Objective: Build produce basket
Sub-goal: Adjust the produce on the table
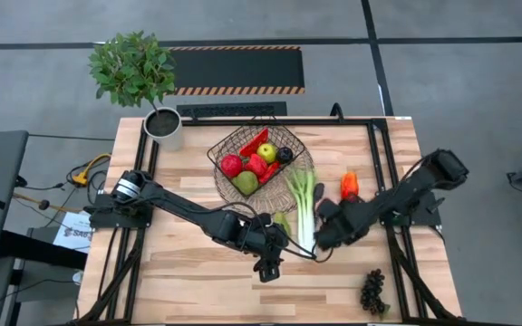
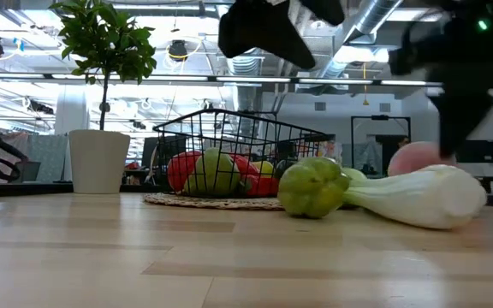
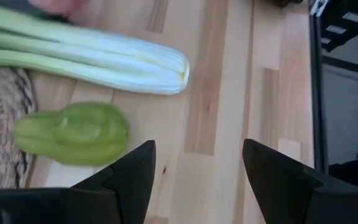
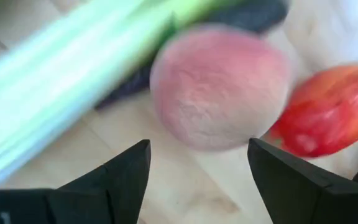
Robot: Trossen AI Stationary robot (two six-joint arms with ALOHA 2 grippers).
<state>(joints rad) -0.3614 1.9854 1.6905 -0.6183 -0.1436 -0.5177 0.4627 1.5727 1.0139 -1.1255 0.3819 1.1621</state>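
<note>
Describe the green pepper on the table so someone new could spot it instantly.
Start at the dark wire-mesh basket on its round wicker tray mid-table. Just off the tray's front edge, beside the leek, lies the green pepper, ahead of the open left hand. It is the only squat, lumpy all-green piece outside the basket; the leek is long with a white end.

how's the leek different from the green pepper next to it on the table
The leek is long and slim, white at the base and green toward the leaves; the green pepper is short, squat and green all over. In the low view the leek stretches well past the lumpy pepper. Both lie at the edge of the wicker tray, outside the basket, with neither end effector holding them.
</note>
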